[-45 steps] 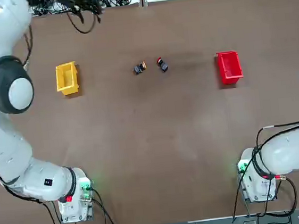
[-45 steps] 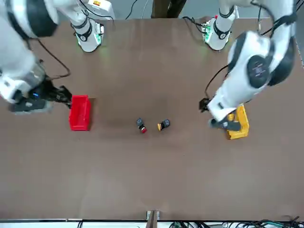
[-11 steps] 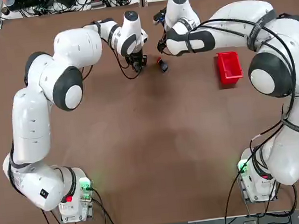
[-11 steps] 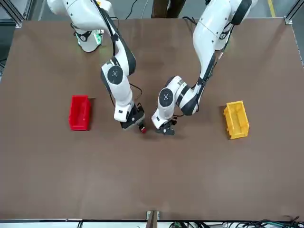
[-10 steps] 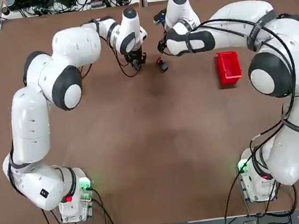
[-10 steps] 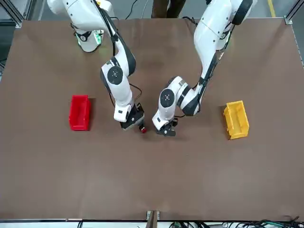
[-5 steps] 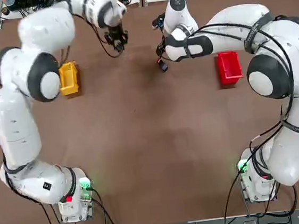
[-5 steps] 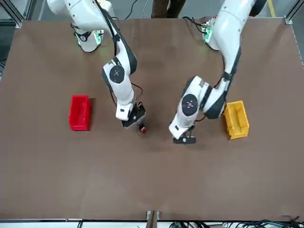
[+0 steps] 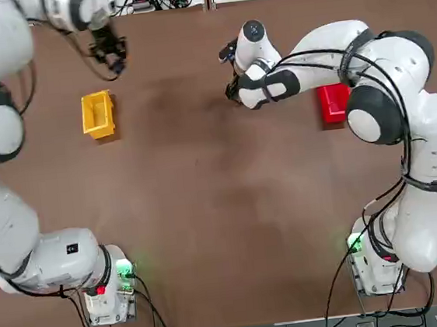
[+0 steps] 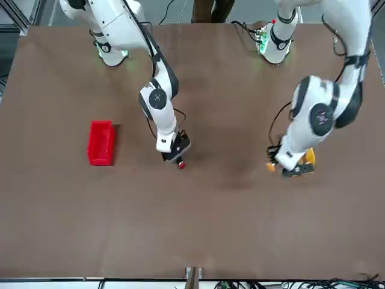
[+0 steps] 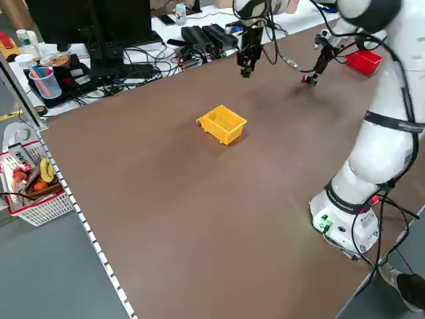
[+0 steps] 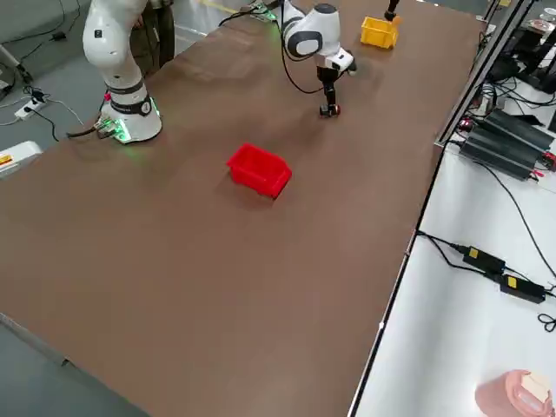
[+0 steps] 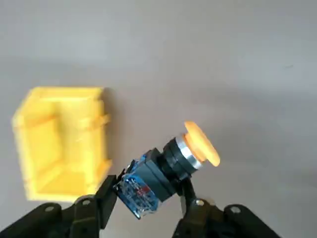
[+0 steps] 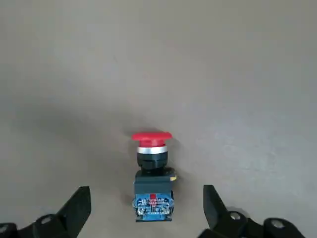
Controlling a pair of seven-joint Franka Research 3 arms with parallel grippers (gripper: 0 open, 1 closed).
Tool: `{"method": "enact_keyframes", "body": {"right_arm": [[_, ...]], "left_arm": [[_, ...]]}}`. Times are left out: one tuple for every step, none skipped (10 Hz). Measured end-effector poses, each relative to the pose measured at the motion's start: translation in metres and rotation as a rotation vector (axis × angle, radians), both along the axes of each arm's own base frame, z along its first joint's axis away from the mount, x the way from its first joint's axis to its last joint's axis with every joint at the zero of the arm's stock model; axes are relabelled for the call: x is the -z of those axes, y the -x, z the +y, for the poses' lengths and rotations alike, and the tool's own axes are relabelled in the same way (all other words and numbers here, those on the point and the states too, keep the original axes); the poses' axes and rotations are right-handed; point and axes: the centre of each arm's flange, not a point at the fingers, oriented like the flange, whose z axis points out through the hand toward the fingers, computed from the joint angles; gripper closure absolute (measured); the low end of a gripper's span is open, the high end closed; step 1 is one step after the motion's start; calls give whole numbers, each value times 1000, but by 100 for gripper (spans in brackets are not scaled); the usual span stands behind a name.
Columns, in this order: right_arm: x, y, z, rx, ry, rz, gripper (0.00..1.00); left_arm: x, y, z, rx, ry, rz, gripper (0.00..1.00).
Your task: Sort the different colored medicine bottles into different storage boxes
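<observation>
Gripping with both fingers, our left gripper (image 13: pixel 151 184) is holding the black bottle with the orange-yellow cap (image 13: pixel 154 177); its fingers are standing only as far apart as the bottle's body lets them, one pressing on each side, and the capped end is sticking out tilted past one finger; we are carrying it above the table (image 9: pixel 200 212), near the yellow box (image 9: pixel 100 134), and the bottle is hanging outside that box, with no part of it over the rim in the wrist view; our right gripper (image 14: pixel 147 191) is hovering near the middle of the far half of the table, its fingers spreading wide and holding nothing; the black bottle with the red cap (image 14: pixel 152 184) is lying on the table between the lines of those two fingers, touching neither of them, its red cap pointing away from the gripper and its blue-looking base facing back toward it; the red box (image 10: pixel 100 142) is sitting well apart from that bottle, off to our right, and our right arm (image 9: pixel 310 68) is partly covering it in the top view; both boxes are resting upright on the table, one on each side of us.
</observation>
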Motion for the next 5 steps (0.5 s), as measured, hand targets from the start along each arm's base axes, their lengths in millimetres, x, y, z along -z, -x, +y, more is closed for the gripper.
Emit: {"method": "enact_keyframes", "body": {"right_arm": [[5,2,2,-5,2,-1,0],[11,4,3,-8,8,-4,0],[18,5,2,-11,18,-7,0],[22,5,2,-14,25,-15,0],[25,5,2,-15,30,-17,1]], "left_arm": [[1,18,51,-60,-20,16,43],[10,34,93,-121,-27,26,43],[28,44,114,-159,-24,28,43],[46,52,126,-185,-15,27,43],[59,57,130,-202,-2,23,43]]}}
